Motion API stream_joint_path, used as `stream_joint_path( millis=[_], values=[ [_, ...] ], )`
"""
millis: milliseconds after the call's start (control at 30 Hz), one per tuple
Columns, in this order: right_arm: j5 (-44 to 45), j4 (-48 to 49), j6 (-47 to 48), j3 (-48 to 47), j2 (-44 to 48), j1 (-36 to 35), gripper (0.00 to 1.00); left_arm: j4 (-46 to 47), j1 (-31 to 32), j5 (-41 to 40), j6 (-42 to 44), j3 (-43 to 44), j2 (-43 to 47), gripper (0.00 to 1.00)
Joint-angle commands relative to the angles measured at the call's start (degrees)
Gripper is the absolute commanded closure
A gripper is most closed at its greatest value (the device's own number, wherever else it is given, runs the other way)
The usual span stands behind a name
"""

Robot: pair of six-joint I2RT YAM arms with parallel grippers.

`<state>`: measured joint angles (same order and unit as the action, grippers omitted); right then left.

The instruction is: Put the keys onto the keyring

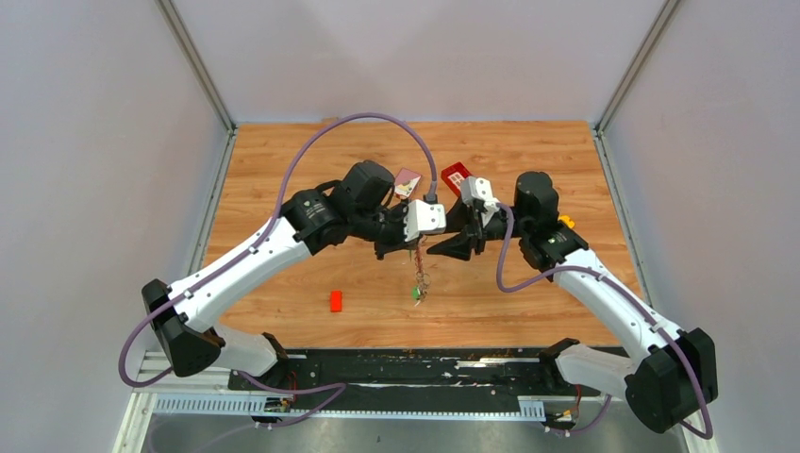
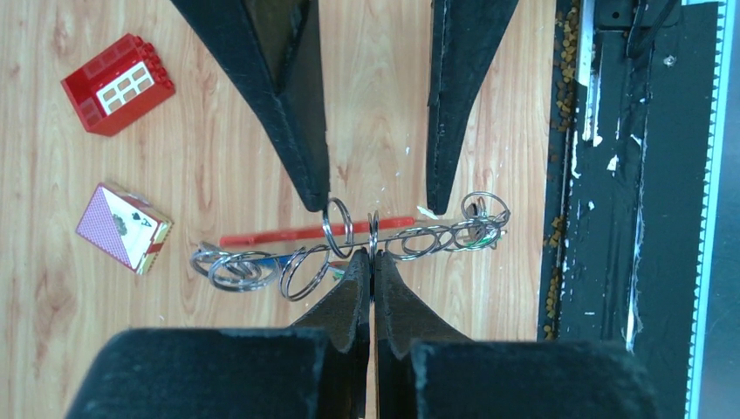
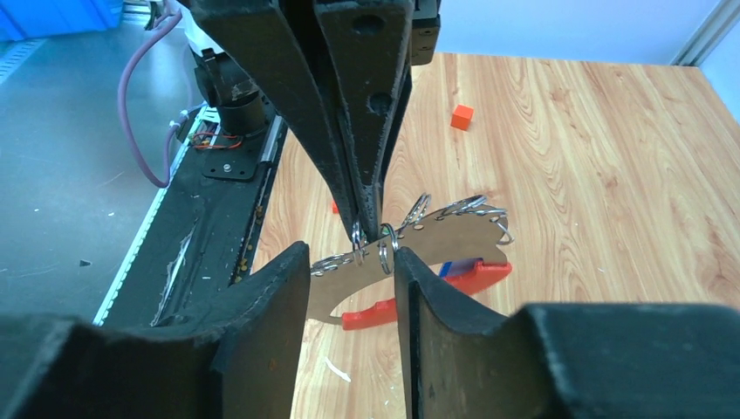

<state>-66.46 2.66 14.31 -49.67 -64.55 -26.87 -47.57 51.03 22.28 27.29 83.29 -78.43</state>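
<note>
The keyring (image 2: 410, 237) is a long grey strip carrying several silver rings, with a red curved piece (image 3: 428, 301) along one edge. It hangs above the table, and my left gripper (image 2: 373, 253) is shut on one of its rings. A green-headed key (image 1: 415, 293) dangles at its low end, and a blue key head (image 3: 455, 267) shows against the red piece. My right gripper (image 3: 349, 262) faces the left one. Its fingers stand open just short of the strip and rings, one fingertip (image 2: 321, 202) right beside a ring.
A small red block (image 1: 335, 300) lies on the wood in front of the grippers. A red toy house brick (image 2: 118, 83) and a card box (image 2: 122, 225) sit behind them. An orange cube (image 3: 462, 116) is off to the left. The black base rail (image 2: 628, 175) runs along the near edge.
</note>
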Motion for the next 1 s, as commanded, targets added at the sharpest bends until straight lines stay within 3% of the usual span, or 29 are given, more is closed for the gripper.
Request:
stream_joint_path(
  millis=[0,567,967],
  values=[
    [-2.3,0.5,1.3,-1.5,-0.6,-1.2,0.62,0.8,0.7,-0.4,-1.1,3.2,0.2,1.0],
    [-0.9,0.6,1.4,-1.8,-1.8,-3.0,0.73,2.0,0.9,2.4,-1.8,2.0,-0.4,1.0],
    [2.7,-9.1,9.8,-4.0,3.0,-1.0,0.6,3.5,0.9,1.4,-0.6,-1.6,2.1,1.0]
  ],
)
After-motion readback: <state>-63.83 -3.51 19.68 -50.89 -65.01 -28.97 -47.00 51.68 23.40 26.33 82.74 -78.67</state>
